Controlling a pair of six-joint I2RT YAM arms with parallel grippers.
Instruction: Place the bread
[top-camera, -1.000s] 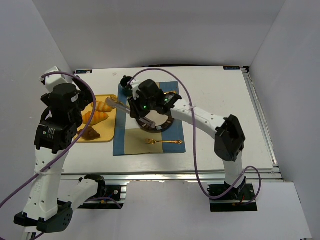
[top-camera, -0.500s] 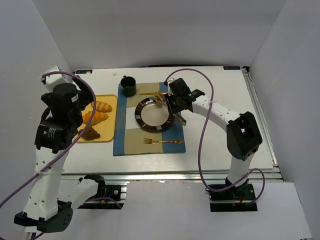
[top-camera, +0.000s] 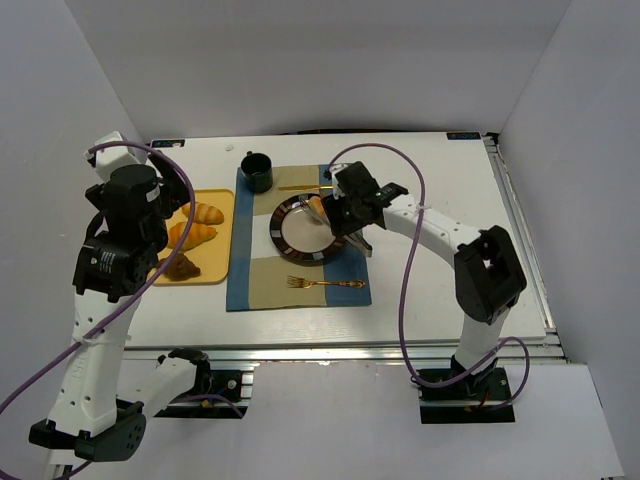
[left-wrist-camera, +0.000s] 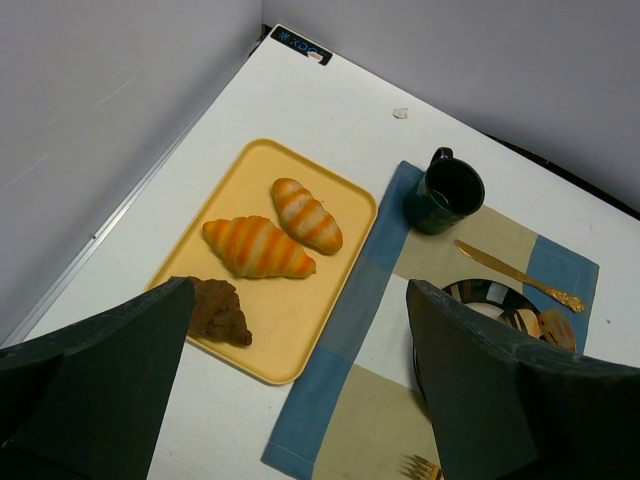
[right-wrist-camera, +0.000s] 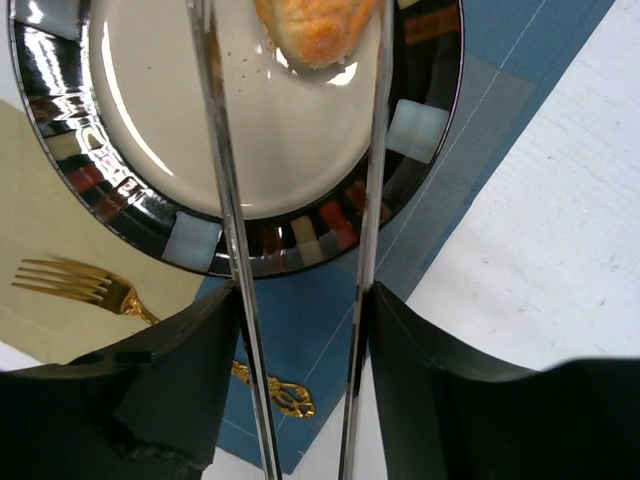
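A golden piece of bread (right-wrist-camera: 312, 27) lies on the white centre of the dark-rimmed plate (right-wrist-camera: 300, 236), at the plate's far side (top-camera: 318, 207) in the top view. My right gripper (right-wrist-camera: 300, 300) holds a pair of metal tongs (right-wrist-camera: 225, 200). The tongs' two arms stand apart on either side of the bread, the left arm clear of it. A dark brown lumpy chunk of bread (left-wrist-camera: 215, 310) sits on the yellow tray (left-wrist-camera: 300, 340). My left gripper (left-wrist-camera: 300, 400) hangs open high above the tray's far left corner, holding nothing.
Two striped croissants (left-wrist-camera: 258, 247) (left-wrist-camera: 307, 214) share the tray. A dark mug (left-wrist-camera: 446, 190) and a gold knife (left-wrist-camera: 515, 275) lie behind the plate on the blue and tan placemat (top-camera: 300, 290). A gold fork (top-camera: 325, 284) lies in front of the plate.
My right arm swung from the tray side over to the plate with the bread in the tongs. The tongs have now spread and the bread rests on the plate. The left arm barely moved.
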